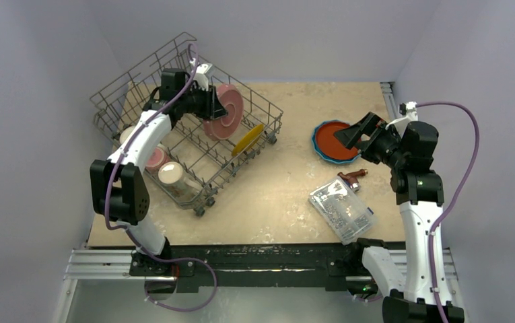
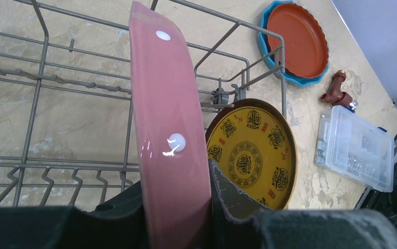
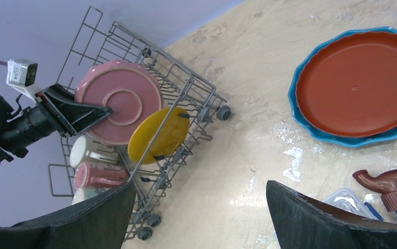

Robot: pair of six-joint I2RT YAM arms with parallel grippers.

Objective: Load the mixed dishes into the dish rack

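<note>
Dish rack [image 1: 174, 50] sits far left on the table, with the yellow plate [image 2: 250, 155] and mugs [image 3: 96, 175] inside. The left gripper [image 1: 213, 109] is clamped on the pink plate [image 2: 167, 140], holding it on edge over the tines, presumably to slot it beside the yellow plate. The right gripper [image 3: 201, 218] hangs empty, fingers wide apart, near the red-orange plate [image 3: 359, 83] nested in the blue plate [image 3: 293, 98]. The left wrist view shows the clamp most closely. The right wrist and top external views show the mugs plainly.
</note>
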